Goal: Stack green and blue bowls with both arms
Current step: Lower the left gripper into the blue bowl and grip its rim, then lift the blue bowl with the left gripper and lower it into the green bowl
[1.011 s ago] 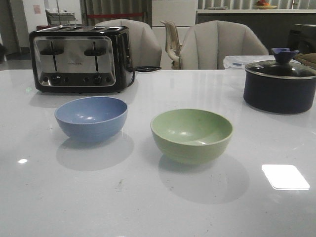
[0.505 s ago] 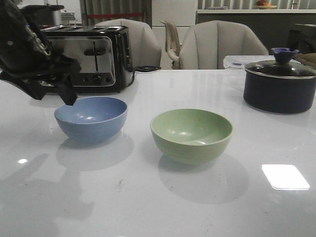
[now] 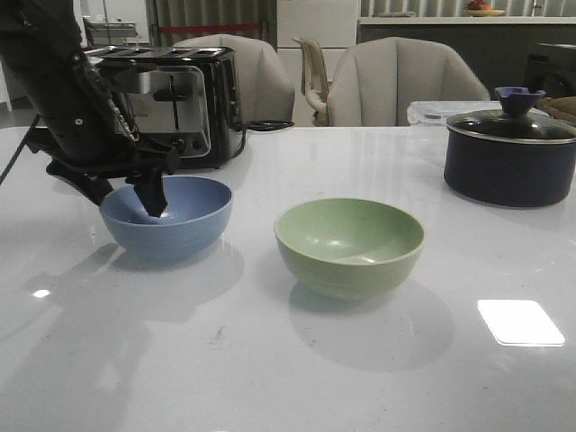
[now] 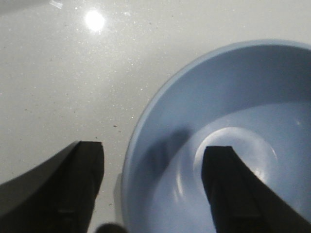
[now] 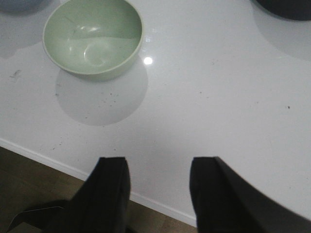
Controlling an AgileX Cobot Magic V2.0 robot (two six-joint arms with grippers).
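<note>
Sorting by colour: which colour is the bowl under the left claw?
Dusty blue bowl, clearest in the left wrist view.

Bright overhead light (glare patches)

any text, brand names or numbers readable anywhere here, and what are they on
Toaster: a small brand mark sits on its steel front, partly behind the left arm, too small and blurred to read.
Blue bowl, green bowl, pot: no text visible.
Nothing else readable.

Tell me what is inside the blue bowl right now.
One finger of the left tool reaches inside the blue bowl, the other stays outside its rim. Otherwise nothing shows; the finger covers part of the floor.
</note>
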